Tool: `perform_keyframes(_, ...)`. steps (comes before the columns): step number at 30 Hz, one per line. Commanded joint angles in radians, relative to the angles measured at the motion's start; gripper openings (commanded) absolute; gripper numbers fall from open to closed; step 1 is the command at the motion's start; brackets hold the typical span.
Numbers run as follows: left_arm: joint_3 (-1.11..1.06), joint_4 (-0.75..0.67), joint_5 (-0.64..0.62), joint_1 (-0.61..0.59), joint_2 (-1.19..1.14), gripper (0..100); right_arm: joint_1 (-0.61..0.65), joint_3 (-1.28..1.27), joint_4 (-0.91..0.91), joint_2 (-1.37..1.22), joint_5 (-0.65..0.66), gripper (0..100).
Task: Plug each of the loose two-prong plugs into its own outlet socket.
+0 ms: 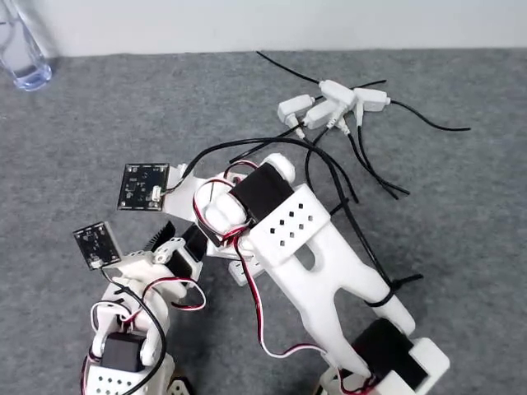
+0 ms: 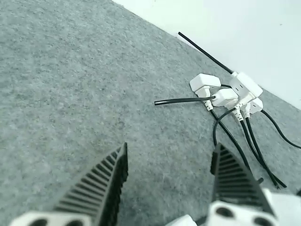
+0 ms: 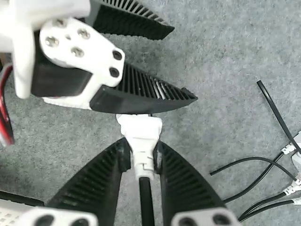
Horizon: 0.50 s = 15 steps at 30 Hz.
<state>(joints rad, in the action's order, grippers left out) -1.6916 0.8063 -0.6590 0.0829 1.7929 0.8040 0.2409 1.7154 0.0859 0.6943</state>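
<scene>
My right gripper (image 3: 141, 143) is shut on a loose white two-prong plug (image 3: 139, 128), whose black cord (image 3: 146, 202) runs back between the fingers. Just beyond the plug stands my left gripper (image 3: 182, 64), open, with one black ribbed finger (image 3: 141, 96) almost over the plug's tip. In the left wrist view my left gripper (image 2: 171, 148) is open over bare grey carpet with nothing between its fingers. A pile of loose white plugs lies far off near the wall; the white outlet block is close in, partly under my right arm.
Black cords (image 1: 370, 164) trail from the pile of plugs across the grey carpet toward the right arm (image 1: 313, 247). A clear bottle (image 1: 23, 58) stands at the far left corner by the white wall. Open carpet lies between the arms and the pile.
</scene>
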Motion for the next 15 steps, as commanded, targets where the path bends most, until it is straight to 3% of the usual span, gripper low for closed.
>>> perform_keyframes(1,0.007,0.005,-0.003,0.0,0.002,27,0.01,0.063,0.01,0.05,-0.009,0.9)
perform_keyframes(15,0.007,0.005,-0.003,0.0,0.002,27,0.008,0.153,0.012,0.039,-0.043,0.9)
